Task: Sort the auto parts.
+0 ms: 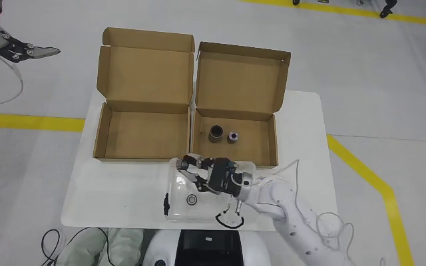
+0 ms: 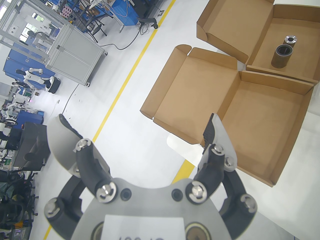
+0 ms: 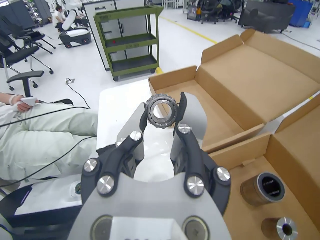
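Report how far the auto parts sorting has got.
Done: a dark sleeve and a small metal bushing stand in one box. In hand: the right tool grips a bearing. Left: boxing that bearing, then the ring lying in the clear tray.

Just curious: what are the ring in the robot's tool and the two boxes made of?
The ring looks like steel: grey, shiny, ribbed around its rim. The left box and right box look like plain brown cardboard: matte, folded flaps.

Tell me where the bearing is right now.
The bearing sits clamped between the right gripper's fingers; top view puts it above the clear tray at the table's front edge, before both cardboard boxes.
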Controlling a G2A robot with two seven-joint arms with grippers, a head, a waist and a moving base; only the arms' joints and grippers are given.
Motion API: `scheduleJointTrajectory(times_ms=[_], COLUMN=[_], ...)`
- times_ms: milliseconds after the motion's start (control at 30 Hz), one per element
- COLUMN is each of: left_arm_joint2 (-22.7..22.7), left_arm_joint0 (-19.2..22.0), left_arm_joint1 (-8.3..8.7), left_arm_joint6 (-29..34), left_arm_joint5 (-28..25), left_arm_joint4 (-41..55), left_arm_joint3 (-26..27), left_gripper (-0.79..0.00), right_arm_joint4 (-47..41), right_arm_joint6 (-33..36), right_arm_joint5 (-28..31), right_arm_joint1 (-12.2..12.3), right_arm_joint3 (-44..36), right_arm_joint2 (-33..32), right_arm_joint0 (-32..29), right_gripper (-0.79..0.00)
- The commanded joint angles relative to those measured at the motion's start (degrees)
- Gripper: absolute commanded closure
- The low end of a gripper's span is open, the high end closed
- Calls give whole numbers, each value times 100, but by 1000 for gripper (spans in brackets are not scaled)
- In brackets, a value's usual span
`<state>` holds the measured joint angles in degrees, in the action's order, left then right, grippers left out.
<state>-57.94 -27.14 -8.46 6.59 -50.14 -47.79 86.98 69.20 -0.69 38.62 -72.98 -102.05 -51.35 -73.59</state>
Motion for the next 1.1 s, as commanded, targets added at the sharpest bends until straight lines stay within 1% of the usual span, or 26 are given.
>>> scheduleJointTrajectory(times_ms=[0, 133, 233, 633, 733, 900, 1067], left_arm_joint2=[0, 0, 0, 0, 0, 0, 0], left_arm_joint0=[0, 0, 0, 0, 0, 0, 0], left_arm_joint1=[0, 0, 0, 0, 0, 0, 0], left_arm_joint6=[0, 0, 0, 0, 0, 0, 0], left_arm_joint5=[0, 0, 0, 0, 0, 0, 0], left_arm_joint4=[0, 0, 0, 0, 0, 0, 0], left_arm_joint3=[0, 0, 0, 0, 0, 0, 0], left_gripper=[-785, -785, -785, -785, -785, -785, -785], right_arm_joint4=[-51, -212, -167, -253, -242, -232, -216], right_arm_joint6=[-4, -12, 94, 39, -8, -142, -18], right_arm_joint5=[33, 15, -337, -732, -919, -1037, -1152], right_arm_joint1=[-9, -40, -65, -164, -186, -220, -267], right_arm_joint3=[-97, -312, -570, -1235, -1404, -1601, -1754], right_arm_joint2=[-4, 6, -13, -17, -56, -97, -45], right_arm_joint0=[113, 325, 414, 888, 959, 1089, 1294], right_gripper=[0, 0, 0, 0, 0, 0, 0])
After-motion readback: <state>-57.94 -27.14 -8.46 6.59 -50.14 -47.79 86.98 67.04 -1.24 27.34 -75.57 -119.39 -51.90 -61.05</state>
